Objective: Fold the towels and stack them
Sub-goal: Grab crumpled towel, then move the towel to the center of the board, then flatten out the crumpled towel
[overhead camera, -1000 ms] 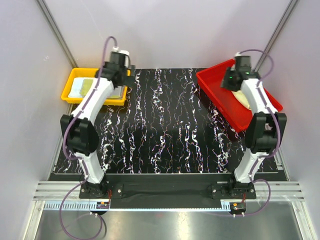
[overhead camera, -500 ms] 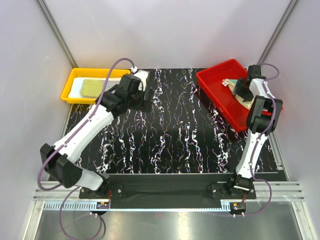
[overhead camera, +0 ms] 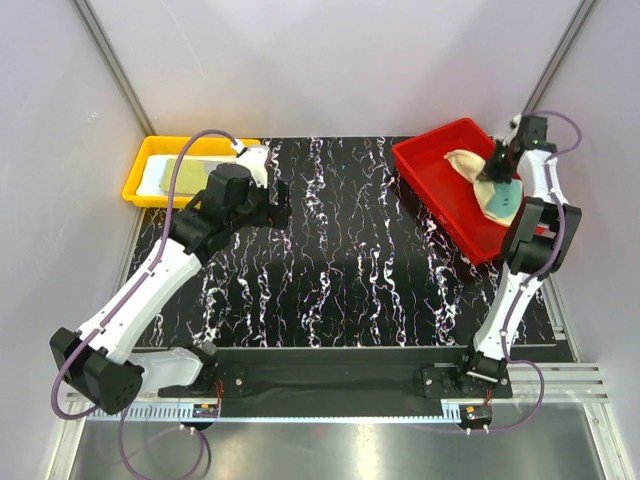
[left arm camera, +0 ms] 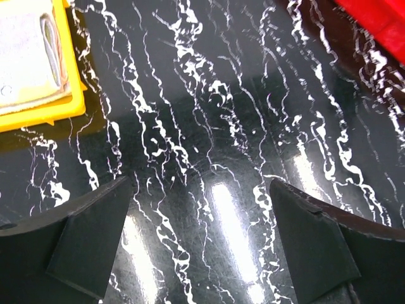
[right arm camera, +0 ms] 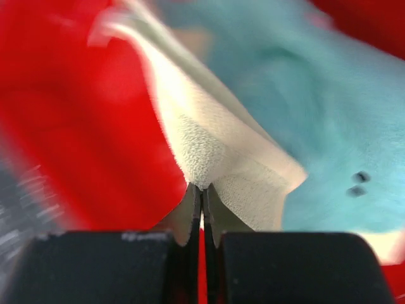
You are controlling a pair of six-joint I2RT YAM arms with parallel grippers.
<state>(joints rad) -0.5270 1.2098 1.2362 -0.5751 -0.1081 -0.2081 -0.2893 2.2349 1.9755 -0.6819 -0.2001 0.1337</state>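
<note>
A pale yellow towel and a teal-green towel lie crumpled in the red bin at the back right. My right gripper reaches down into that bin. Its wrist view shows the right gripper shut on a pinched fold of the pale yellow towel, with the teal-green towel just beside it. Folded towels rest in the yellow bin at the back left. My left gripper hovers over the table, and in its wrist view the left gripper is open and holds nothing.
The table is black with white marbling. The yellow bin's corner, with a folded pale towel in it, shows at the left wrist view's upper left. A piece of the red bin shows at its upper right.
My left arm has swung from over the yellow bin out toward the table's middle, still open. My right gripper has gone down into the red bin and shut on the pale yellow towel.
</note>
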